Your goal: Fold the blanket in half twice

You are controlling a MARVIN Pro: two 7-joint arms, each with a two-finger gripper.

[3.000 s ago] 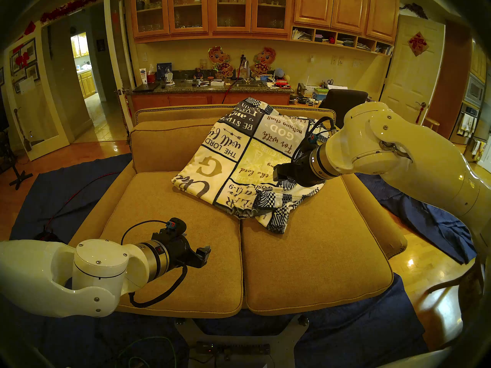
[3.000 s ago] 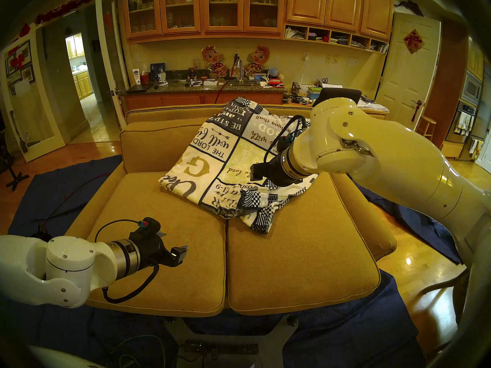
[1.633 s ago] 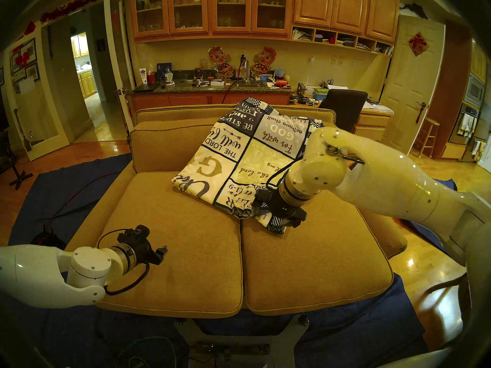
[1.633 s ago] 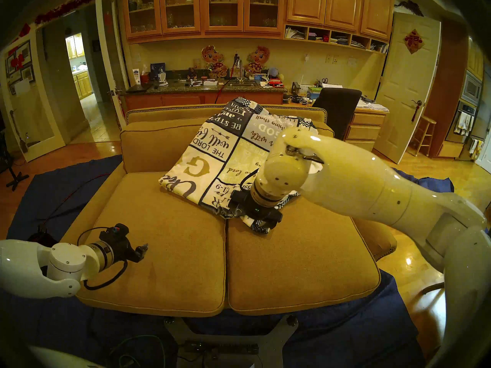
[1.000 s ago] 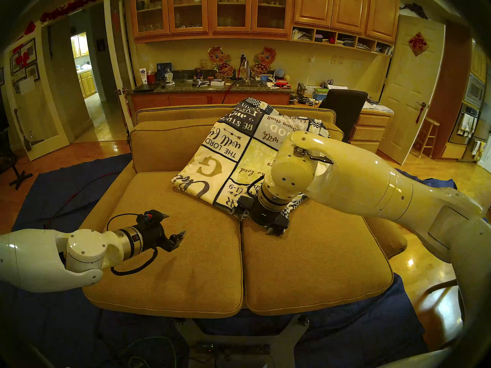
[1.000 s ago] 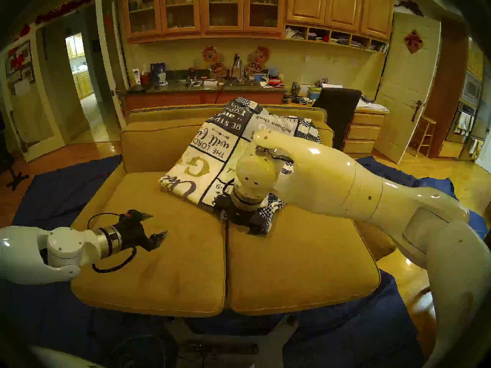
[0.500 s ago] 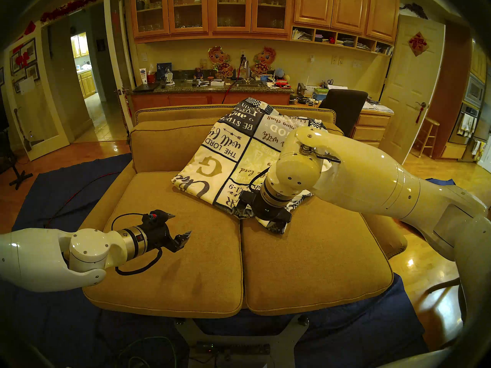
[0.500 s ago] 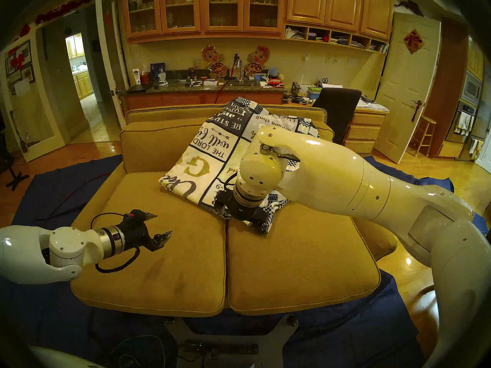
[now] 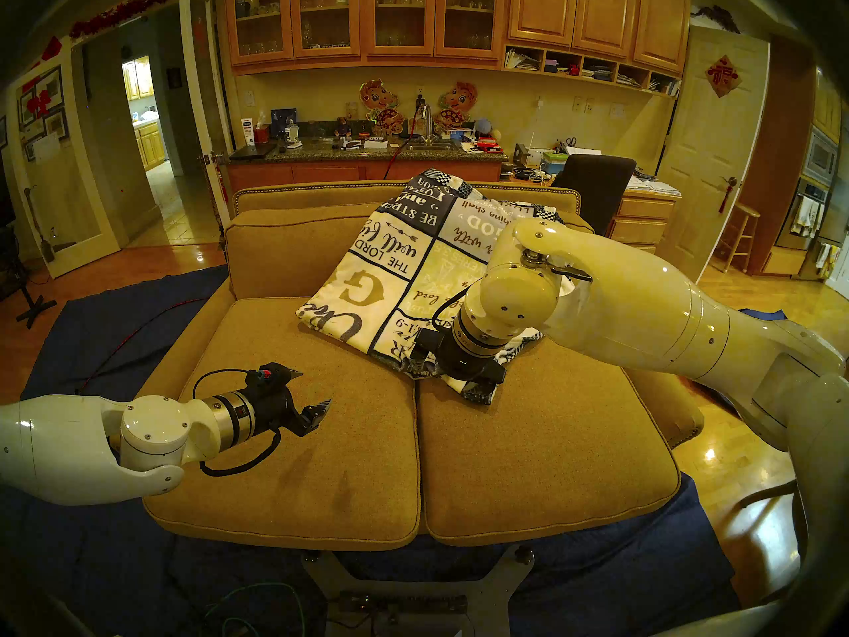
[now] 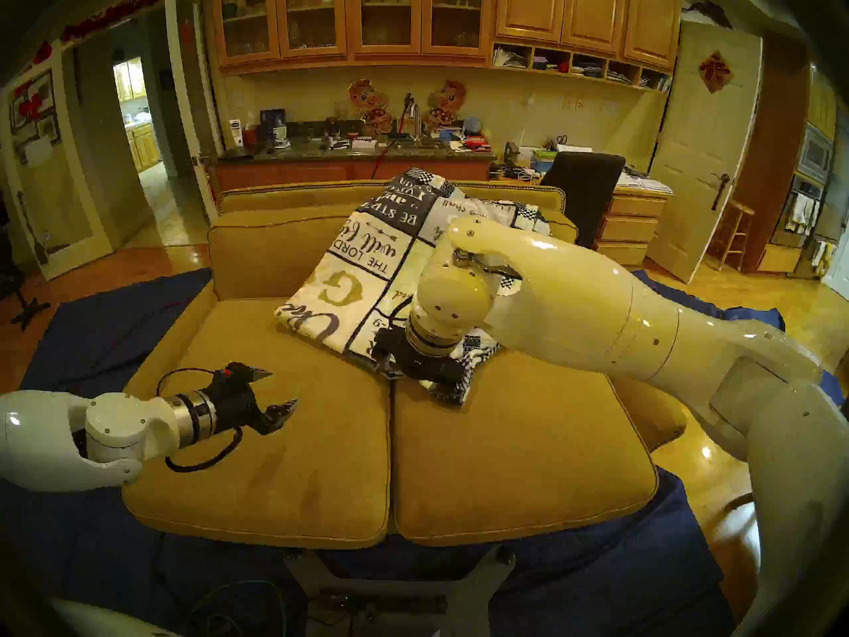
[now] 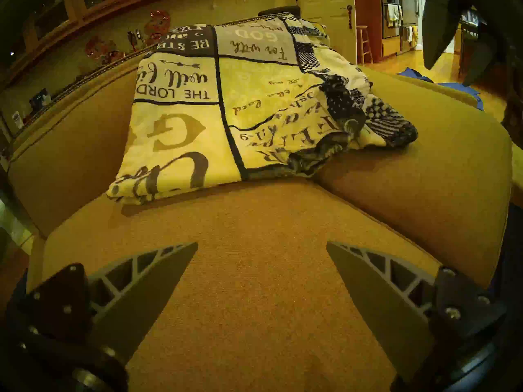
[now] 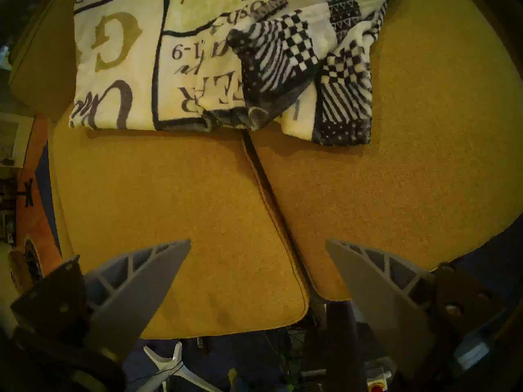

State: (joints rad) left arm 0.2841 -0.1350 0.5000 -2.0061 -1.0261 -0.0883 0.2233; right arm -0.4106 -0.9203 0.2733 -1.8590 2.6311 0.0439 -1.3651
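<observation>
The folded blanket (image 9: pixel 413 273) lies on the sofa (image 9: pixel 528 461), leaning up its backrest. The right gripper (image 12: pixel 257 244) hangs above the blanket's near checkered corner, fingers spread wide and holding nothing. The left gripper (image 11: pixel 261 245) hovers over the left seat cushion, likewise spread and empty.

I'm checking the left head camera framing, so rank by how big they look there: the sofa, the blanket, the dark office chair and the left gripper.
1. sofa
2. blanket
3. dark office chair, left gripper: look alike, so unranked.
</observation>
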